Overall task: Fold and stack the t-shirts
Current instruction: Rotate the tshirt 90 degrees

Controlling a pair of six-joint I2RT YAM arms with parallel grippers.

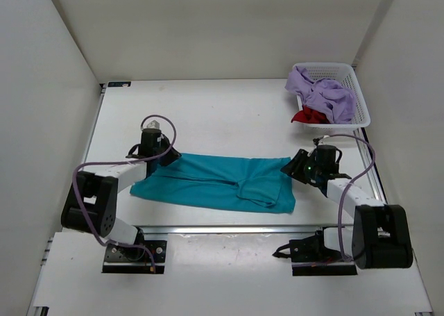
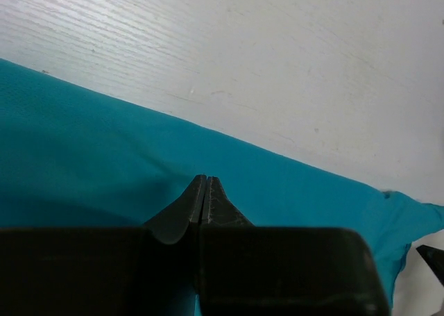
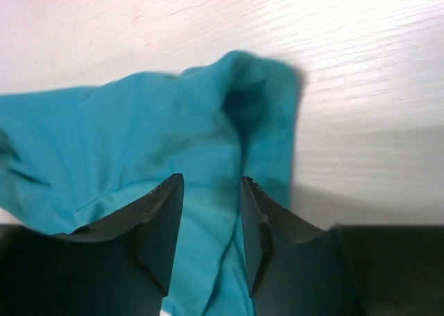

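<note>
The teal t-shirt (image 1: pixel 215 180) lies spread flat across the middle of the table, with a folded bump near its right end. My left gripper (image 1: pixel 161 158) rests at its upper left edge. In the left wrist view its tips (image 2: pixel 205 180) are pressed together over the teal cloth (image 2: pixel 104 142), and no fold shows between them. My right gripper (image 1: pixel 291 164) is at the shirt's upper right corner. It is open (image 3: pixel 211 184), low over the rumpled teal corner (image 3: pixel 139 128), gripping nothing. The lavender t-shirt (image 1: pixel 322 90) and the red t-shirt (image 1: pixel 309 116) lie bundled in the basket.
A white mesh basket (image 1: pixel 361 94) stands at the back right corner of the table. White walls close in the left, right and back sides. Both arm bases sit at the near edge, with cables looping above each arm.
</note>
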